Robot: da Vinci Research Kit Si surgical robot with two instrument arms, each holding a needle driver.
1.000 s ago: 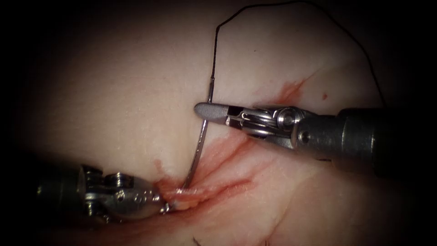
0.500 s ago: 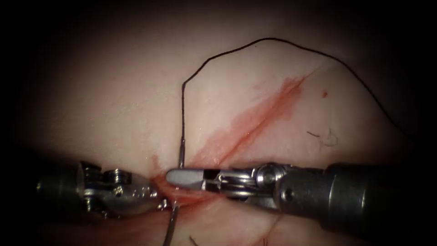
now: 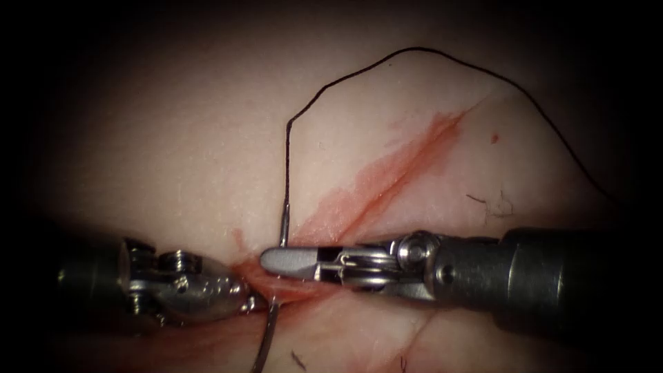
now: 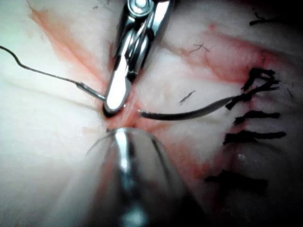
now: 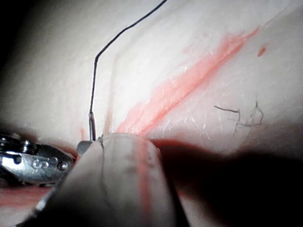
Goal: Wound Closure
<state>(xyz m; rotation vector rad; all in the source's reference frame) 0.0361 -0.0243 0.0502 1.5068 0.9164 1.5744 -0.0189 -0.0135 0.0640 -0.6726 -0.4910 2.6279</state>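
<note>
The needle (image 3: 282, 228) is clenched near its thread (image 3: 414, 52) end by the right tool (image 3: 276, 261) and passes through the tissue (image 3: 173, 152) at the cut (image 3: 387, 186), while the cut's left lip is gripped by the left tool (image 3: 248, 302)

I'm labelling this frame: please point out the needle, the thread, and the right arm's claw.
needle (image 4: 182, 114): left wrist view, mid-curve of the bare part lying over the tissue.
thread (image 3: 414, 50): endoscope view, top of its arc.
right arm's claw (image 3: 286, 261): endoscope view, the tip.
</note>
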